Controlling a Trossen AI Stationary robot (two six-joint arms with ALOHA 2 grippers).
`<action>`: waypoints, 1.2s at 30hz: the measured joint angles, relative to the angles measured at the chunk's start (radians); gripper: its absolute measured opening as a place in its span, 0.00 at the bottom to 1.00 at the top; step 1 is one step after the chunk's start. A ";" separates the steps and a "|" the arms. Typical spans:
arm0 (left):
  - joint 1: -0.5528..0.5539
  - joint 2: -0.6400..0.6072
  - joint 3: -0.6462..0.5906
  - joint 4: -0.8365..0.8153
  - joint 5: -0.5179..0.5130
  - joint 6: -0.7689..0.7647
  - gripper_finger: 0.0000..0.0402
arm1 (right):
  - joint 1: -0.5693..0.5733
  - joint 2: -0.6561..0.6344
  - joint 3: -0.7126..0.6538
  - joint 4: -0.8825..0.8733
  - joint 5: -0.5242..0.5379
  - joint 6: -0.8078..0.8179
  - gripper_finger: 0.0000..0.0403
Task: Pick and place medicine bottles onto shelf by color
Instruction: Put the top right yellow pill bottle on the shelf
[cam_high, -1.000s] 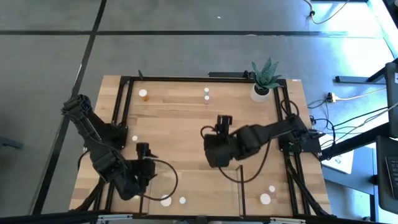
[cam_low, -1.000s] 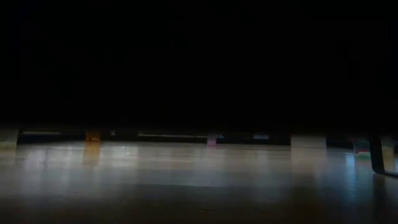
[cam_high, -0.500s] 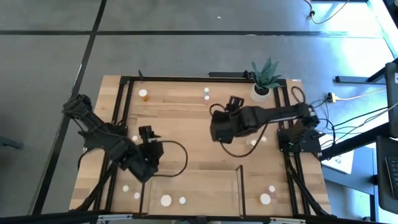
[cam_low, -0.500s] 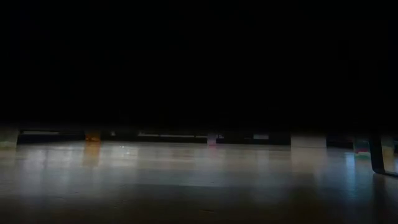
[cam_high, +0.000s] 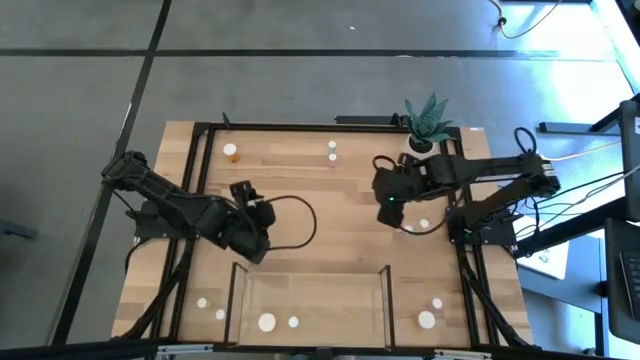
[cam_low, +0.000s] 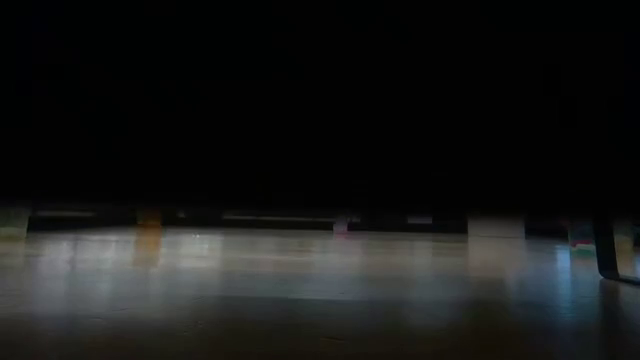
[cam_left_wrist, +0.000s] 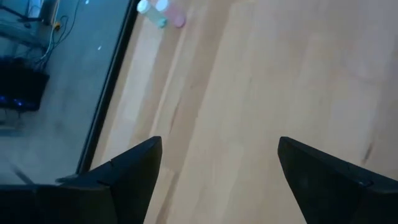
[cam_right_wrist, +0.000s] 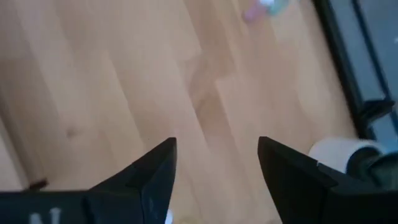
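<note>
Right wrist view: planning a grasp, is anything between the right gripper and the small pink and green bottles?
Nothing visible: only bare light-wood tabletop lies between the right gripper and those bottles; the white plant pot stands aside.

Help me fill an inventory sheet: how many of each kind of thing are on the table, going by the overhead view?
Wide bottles: 3
Small bottles: 8
Plant: 1
Shelf: 1
Total: 13 visible; more may be hidden.
</note>
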 joint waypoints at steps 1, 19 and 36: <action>0.012 0.000 0.000 0.000 0.001 0.001 0.79 | 0.000 -0.015 -0.024 0.000 -0.022 0.005 0.56; 0.156 0.000 0.000 0.010 0.042 0.055 0.79 | -0.054 -0.250 -0.457 0.008 -0.205 0.060 0.56; 0.160 0.000 0.000 0.155 0.057 0.210 0.79 | -0.052 -0.447 -0.697 0.122 -0.317 -0.079 0.56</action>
